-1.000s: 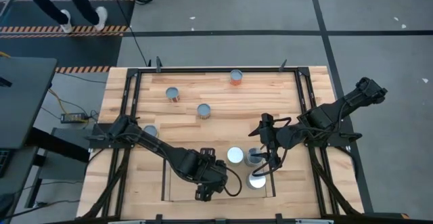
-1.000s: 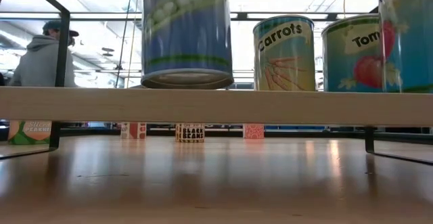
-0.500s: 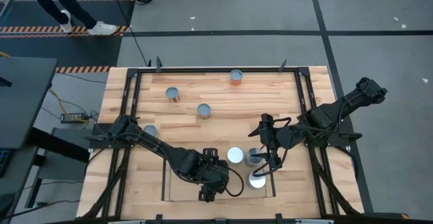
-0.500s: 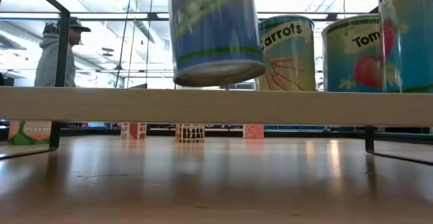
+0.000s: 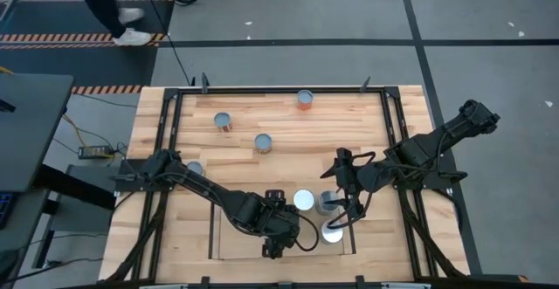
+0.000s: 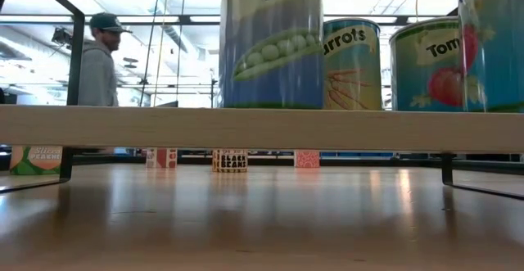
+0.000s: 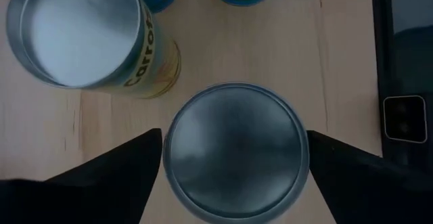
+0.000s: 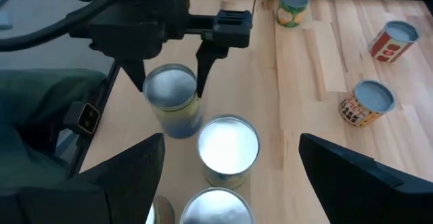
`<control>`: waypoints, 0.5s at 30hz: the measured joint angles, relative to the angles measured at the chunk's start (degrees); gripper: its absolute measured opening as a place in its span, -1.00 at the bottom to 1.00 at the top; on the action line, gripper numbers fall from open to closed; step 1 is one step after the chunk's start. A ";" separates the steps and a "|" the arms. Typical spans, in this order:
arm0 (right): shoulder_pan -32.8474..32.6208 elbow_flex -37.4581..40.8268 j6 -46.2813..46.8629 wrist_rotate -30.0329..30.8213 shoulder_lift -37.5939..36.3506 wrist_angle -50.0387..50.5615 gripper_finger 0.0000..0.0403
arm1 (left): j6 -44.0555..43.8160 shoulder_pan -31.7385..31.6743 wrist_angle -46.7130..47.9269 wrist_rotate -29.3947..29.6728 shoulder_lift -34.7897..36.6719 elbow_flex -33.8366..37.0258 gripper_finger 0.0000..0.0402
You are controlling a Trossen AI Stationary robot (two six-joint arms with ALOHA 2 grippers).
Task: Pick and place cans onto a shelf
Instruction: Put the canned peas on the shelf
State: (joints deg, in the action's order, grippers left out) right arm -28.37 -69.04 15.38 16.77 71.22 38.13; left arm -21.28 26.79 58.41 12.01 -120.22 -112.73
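Note:
My left gripper (image 5: 278, 238) is over the shelf (image 5: 234, 247) at the table's near middle, shut on a blue "Peas" can (image 6: 272, 42) with a grey top (image 7: 235, 149). The gripper hides this can in the high view. Next to it on the shelf stand a "Carrots" can (image 7: 81, 34), a tomato can (image 6: 430, 66) and a third can (image 5: 332, 232). My right gripper (image 8: 226, 183) is open and empty, above the shelf's right part. Several more cans (image 5: 263, 142) stand on the table's far half. My left gripper pinches the Peas can between its two fingers, by opposite sides of the can's top rim (image 7: 170, 158). The fingers (image 8: 203, 61) come from above, pointing down. The can is upright. The shelf's front board (image 6: 262, 128) hides its bottom, so I cannot tell whether it stands on the base.
The Carrots can (image 5: 303, 200) stands close to the held can, on its far right side. Loose cans are at the far left (image 5: 224, 121), the far middle (image 5: 304, 99) and the left (image 5: 194, 168). A black frame (image 5: 166, 132) edges the table. A person (image 6: 98, 66) walks behind the table.
My left gripper has carried the Peas can toward the table's right edge. The can hung clear above the shelf's front board and was tilted half a second ago. Now it is upright, lower, and closer to the Carrots can.

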 joint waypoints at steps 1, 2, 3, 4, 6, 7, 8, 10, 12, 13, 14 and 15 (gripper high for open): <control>-0.18 0.00 -0.06 -0.08 0.00 -0.02 0.73 | 0.21 0.00 0.00 0.00 0.00 0.00 0.82; -0.41 0.00 -0.11 -0.17 0.00 -0.28 0.73 | 0.56 0.00 -0.02 0.02 0.01 0.00 0.82; -0.65 0.00 -0.26 -0.17 0.00 -0.70 0.73 | 0.69 0.00 0.01 0.19 0.18 0.00 0.82; -0.92 0.00 -0.43 -0.19 0.00 -1.08 0.73 | 0.70 0.04 0.12 0.64 0.46 0.00 0.82; -1.45 0.00 -0.55 -0.17 0.00 -1.97 0.73 | 0.73 0.07 -0.21 1.16 1.07 -0.07 0.82; -1.72 0.00 -0.57 -0.19 0.00 -2.59 0.73 | 0.77 0.09 -0.16 1.41 1.45 -0.09 0.82; -2.02 0.00 -0.78 -0.17 0.00 -3.07 0.73 | 0.88 0.12 -0.27 1.49 1.67 -0.09 0.82; -2.54 0.00 -1.20 -0.15 0.00 -3.98 0.73 | 0.99 0.36 -0.88 1.75 2.06 -0.09 0.82; -2.88 0.02 -1.57 0.09 0.15 -5.07 0.73 | 1.41 0.50 -0.93 2.29 2.71 -0.07 0.82; -2.97 0.02 -1.60 0.12 0.37 -6.14 0.73 | 1.40 0.63 -1.00 2.61 3.10 -0.07 0.82; -3.08 0.02 -1.60 0.15 0.68 -7.02 0.73 | 1.43 0.79 -0.96 3.01 3.74 -0.07 0.82; -3.17 0.02 -1.60 0.18 1.14 -7.92 0.73 | 1.52 1.08 -0.59 3.66 4.24 -0.07 0.82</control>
State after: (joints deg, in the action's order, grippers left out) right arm -31.54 -69.01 13.78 16.95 72.36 30.21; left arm -19.76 27.86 57.82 15.67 -115.99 -112.79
